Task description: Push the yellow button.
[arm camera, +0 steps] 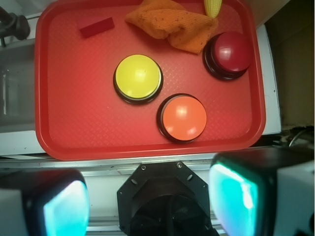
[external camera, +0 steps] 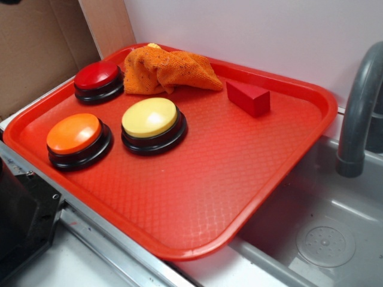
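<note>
The gripper [arm camera: 150, 201] is seen with its fingers [arm camera: 236, 196] spread wide, nothing held between them. The yellow button [arm camera: 138, 77] is found ahead of it, well apart, on the red tray [arm camera: 74, 132]. The orange button [arm camera: 182, 117] lies nearer the gripper, the red button [arm camera: 228, 53] farther off rightward, touched by an orange cloth [arm camera: 172, 22]

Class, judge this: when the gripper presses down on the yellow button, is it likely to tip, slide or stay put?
The yellow button probably stays put: its black base looks wide and low, flat on the textured red tray. An off-centre press may slip on the glossy dome.
</note>
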Robot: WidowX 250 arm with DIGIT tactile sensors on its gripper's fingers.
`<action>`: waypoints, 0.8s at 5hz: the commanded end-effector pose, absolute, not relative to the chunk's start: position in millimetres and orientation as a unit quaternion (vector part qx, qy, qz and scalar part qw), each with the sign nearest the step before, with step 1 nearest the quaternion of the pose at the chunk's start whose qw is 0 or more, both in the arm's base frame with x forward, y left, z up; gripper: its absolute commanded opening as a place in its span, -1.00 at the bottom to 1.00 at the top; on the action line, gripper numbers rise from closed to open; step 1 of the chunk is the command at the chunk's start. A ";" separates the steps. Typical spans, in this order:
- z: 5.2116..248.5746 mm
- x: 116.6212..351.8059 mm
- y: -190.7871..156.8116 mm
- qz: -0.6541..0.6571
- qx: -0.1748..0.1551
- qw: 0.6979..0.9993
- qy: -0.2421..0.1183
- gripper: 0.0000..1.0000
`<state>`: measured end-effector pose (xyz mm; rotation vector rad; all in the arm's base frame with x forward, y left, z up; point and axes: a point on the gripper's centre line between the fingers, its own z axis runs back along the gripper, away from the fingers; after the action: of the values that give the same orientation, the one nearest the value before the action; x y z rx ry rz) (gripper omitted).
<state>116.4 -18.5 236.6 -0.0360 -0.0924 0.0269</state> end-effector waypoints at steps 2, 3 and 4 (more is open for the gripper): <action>186.6 118.5 -7.3 0.069 -0.021 0.996 -0.049 1.00; 153.0 128.9 -13.2 0.065 -0.005 0.997 -0.046 1.00; 136.7 149.9 -5.7 -0.005 0.020 0.999 -0.046 1.00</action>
<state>145.1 -8.1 132.0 0.0378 -0.0673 -0.0046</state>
